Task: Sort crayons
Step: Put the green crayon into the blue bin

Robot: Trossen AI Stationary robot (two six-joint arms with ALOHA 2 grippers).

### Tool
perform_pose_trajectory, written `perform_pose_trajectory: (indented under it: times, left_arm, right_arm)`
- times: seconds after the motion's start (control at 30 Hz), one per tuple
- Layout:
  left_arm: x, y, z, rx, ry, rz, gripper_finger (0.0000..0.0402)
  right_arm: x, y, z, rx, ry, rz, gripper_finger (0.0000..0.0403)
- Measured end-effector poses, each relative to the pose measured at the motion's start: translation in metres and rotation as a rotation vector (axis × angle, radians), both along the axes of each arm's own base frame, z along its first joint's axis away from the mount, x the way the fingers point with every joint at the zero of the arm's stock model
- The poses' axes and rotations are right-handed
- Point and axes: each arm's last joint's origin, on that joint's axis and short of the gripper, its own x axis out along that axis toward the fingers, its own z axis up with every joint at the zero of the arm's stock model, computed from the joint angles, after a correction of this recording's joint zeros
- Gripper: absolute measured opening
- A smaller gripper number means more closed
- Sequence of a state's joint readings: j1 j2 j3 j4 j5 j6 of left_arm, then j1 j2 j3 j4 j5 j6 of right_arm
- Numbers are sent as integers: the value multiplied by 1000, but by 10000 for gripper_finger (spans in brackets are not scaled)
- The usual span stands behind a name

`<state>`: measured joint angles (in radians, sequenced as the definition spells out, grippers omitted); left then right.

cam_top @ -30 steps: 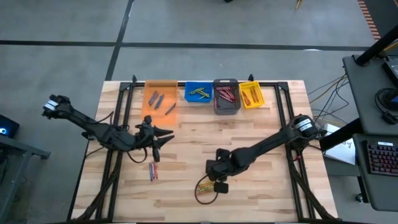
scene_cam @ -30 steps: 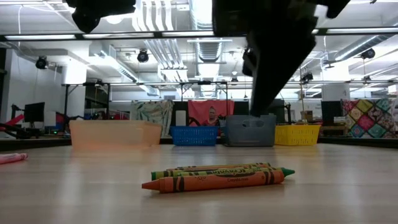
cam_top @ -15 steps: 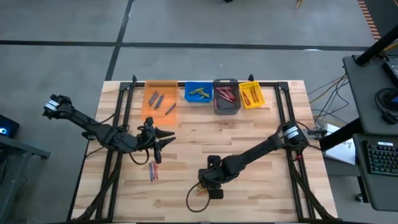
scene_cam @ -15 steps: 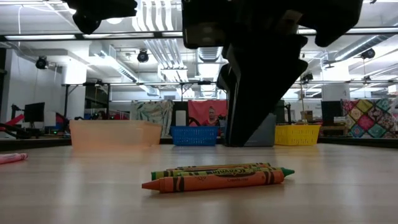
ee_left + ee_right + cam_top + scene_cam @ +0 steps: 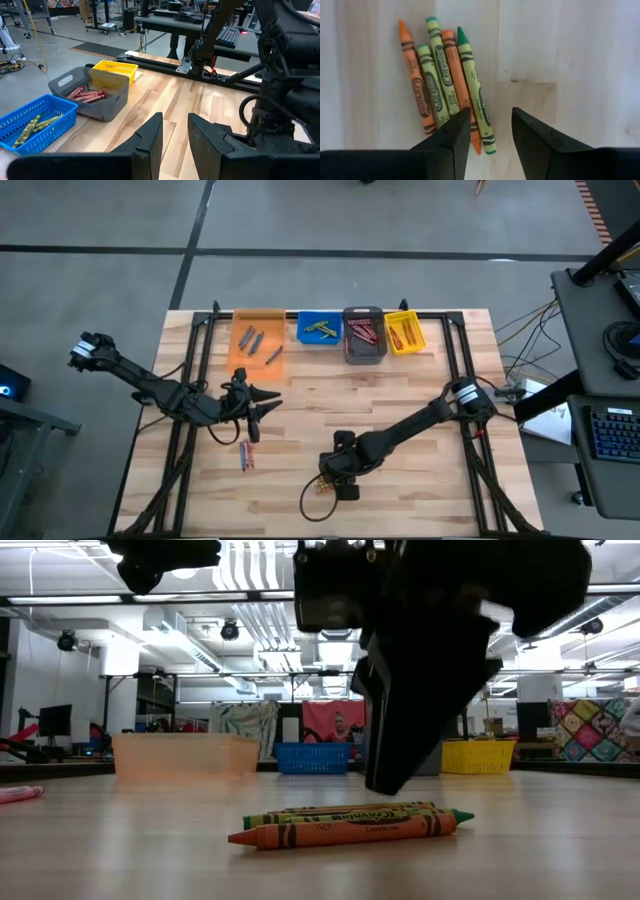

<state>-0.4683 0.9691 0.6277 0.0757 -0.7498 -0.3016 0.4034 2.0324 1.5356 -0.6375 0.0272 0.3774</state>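
Hovering right tool, fingers parted, above crayons

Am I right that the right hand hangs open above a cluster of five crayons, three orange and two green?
Not quite. The right hand does hang open above the cluster of five crayons, but the colours are the other way round: two are orange and three are green or yellow-green. The right wrist view shows this plainly.
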Motion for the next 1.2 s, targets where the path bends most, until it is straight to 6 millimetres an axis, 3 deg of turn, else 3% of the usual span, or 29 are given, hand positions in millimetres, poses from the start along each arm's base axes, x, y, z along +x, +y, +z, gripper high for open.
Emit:
perform_pose_trajectory:
  times: [0.87, 1.2]
  left_arm:
    - [0, 0, 0, -4, -1, 0, 74]
    - [0, 0, 0, -13, -2, 2, 74]
  right_arm:
    - [6, -8, -11, -54, -35, 41, 108]
    - [9, -26, -24, -55, -74, 22, 91]
